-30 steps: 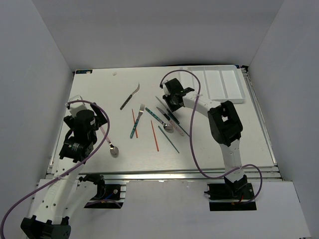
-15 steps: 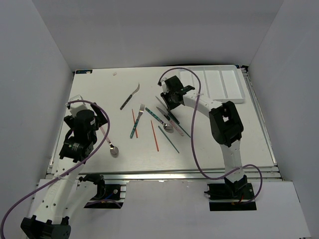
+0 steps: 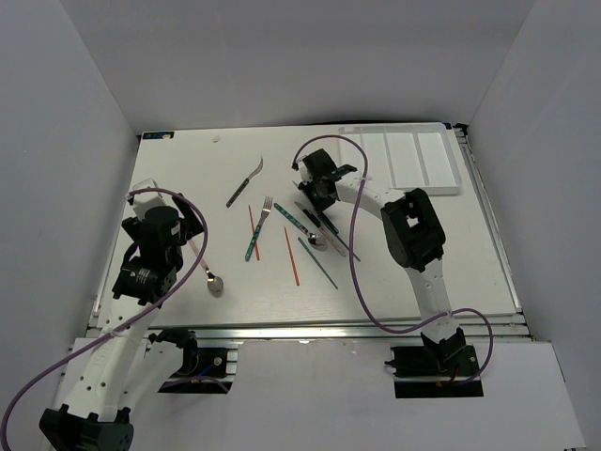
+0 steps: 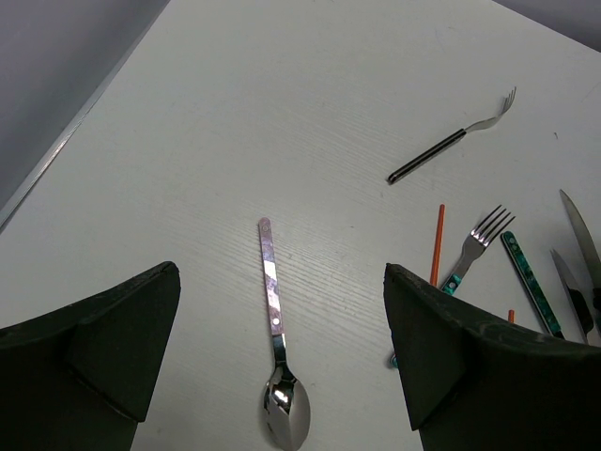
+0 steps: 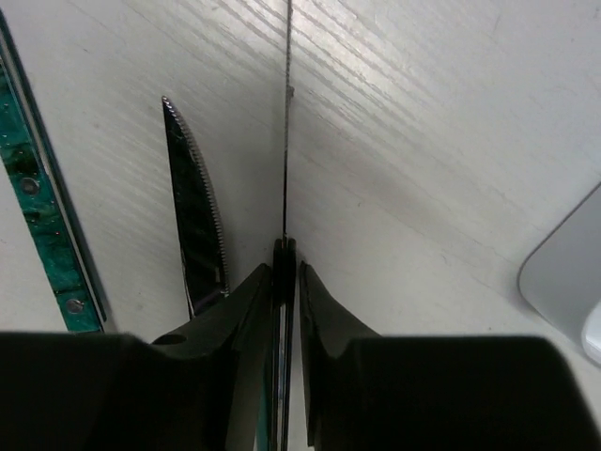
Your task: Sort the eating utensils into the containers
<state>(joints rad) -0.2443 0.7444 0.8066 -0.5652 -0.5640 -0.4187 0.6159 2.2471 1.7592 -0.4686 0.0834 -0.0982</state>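
Eating utensils lie scattered mid-table. My right gripper (image 5: 286, 272) (image 3: 315, 186) is at the far end of the utensil cluster, shut on the handle of a knife (image 5: 286, 141) that stands on edge. A second, serrated knife (image 5: 192, 225) and a teal handle (image 5: 42, 216) lie just to its left. My left gripper (image 4: 282, 274) hangs open above a pink-handled spoon (image 4: 277, 357) (image 3: 210, 275), not touching it. The white tray of containers (image 3: 423, 160) sits at the back right; its corner (image 5: 563, 272) shows in the right wrist view.
A dark-handled fork (image 3: 242, 183), a teal-handled fork (image 3: 258, 230), two red chopsticks (image 3: 292, 256) and a teal-grey chopstick (image 3: 317, 263) lie between the arms. More knives and a spoon (image 3: 317, 237) are bunched by the right arm. White walls enclose the table.
The right gripper has shifted slightly left and toward the front, and its jaws have narrowed onto the knife. The left arm has not moved.
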